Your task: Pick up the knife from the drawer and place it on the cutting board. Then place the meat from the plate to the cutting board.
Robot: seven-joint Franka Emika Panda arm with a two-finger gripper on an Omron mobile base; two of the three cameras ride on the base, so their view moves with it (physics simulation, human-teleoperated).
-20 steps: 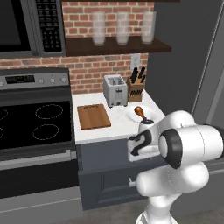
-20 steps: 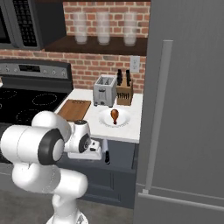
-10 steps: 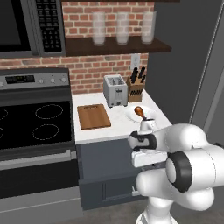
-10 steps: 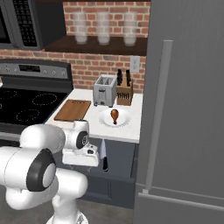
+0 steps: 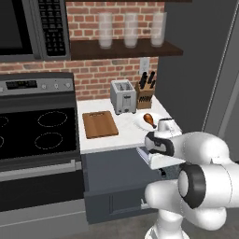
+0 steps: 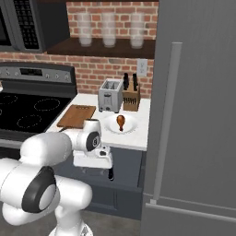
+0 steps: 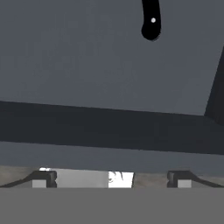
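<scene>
We are hovering our empty, parted gripper over the open drawer where the knife is lying, with the board bare and the meat waiting on its plate.

You won't find anything legible here — the microwave keypad near the top left corner of the left base view shows rows of pale marks, too small to read. The stove's control panel carries a small display strip — blurred. No brand or label can be made out elsewhere.
</scene>
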